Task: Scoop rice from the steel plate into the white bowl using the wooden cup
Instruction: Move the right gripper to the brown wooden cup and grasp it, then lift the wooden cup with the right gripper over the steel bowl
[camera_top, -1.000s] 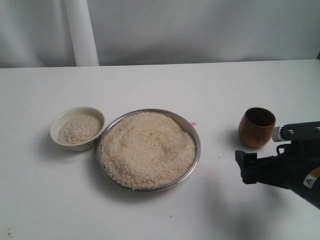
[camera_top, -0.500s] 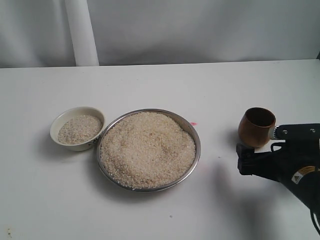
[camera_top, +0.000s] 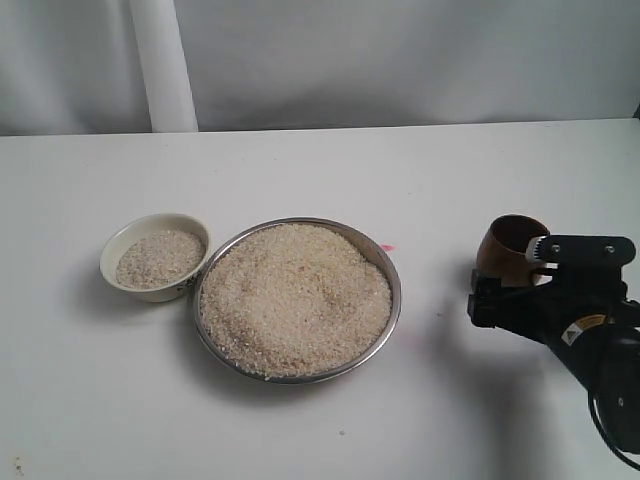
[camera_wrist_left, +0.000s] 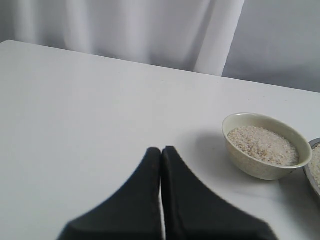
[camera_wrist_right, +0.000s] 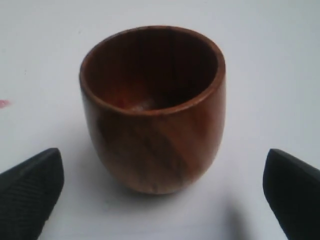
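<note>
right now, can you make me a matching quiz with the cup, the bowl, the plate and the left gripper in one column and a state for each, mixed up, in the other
Column one
1. wooden cup
2. white bowl
3. steel plate
4. left gripper

Column two
a. shiny metal, filled wide with rice
b. shut, holding nothing
c. empty and upright
d. cream-coloured, with a smaller portion of rice inside

Right pairs: 1-c, 2-d, 3-a, 4-b
</note>
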